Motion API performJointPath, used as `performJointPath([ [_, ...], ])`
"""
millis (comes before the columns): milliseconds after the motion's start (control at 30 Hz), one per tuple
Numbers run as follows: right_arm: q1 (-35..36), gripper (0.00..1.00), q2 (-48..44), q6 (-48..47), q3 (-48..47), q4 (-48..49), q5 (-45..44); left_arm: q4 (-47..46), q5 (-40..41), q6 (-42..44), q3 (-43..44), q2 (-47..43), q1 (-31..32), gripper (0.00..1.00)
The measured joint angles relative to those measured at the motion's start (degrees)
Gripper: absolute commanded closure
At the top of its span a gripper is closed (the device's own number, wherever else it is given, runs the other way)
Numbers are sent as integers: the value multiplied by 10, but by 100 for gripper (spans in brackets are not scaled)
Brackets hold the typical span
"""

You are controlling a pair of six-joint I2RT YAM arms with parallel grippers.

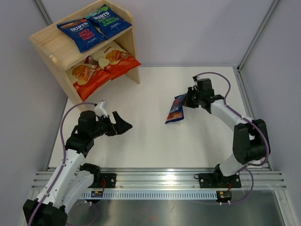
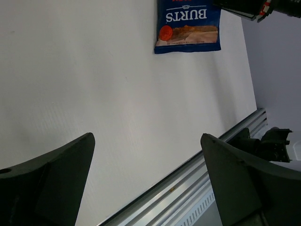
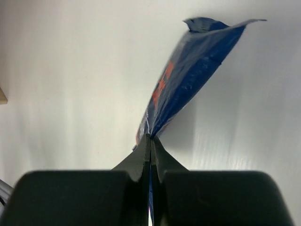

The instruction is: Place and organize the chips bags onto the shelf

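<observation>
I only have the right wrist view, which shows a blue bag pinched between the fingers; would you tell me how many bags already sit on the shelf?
Observer: Four: two blue Burts bags on the top tier of the shelf, two Cassava bags on its lower tier.
Operator: Thank you. Is there room up top for my held bag?
Observer: Yes, bare board shows left of the two blue bags.
Operator: Is the left gripper carrying anything?
Observer: No, it is open and empty above the table.
</observation>
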State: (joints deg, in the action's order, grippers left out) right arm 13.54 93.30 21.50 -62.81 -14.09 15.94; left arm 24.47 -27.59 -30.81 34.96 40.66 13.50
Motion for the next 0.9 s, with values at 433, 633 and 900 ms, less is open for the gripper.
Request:
performJointPath([
  [433,115,100,-95,91,11,28,-77,-340,-19,-207,-144,111,33,1],
  [633,134,100,-145,131,23,82,-28,-520,-33,-327,-169,199,50,1],
  [900,146,100,-197,184,44,176,58,-648,-19,-427,-165,209,79,1],
])
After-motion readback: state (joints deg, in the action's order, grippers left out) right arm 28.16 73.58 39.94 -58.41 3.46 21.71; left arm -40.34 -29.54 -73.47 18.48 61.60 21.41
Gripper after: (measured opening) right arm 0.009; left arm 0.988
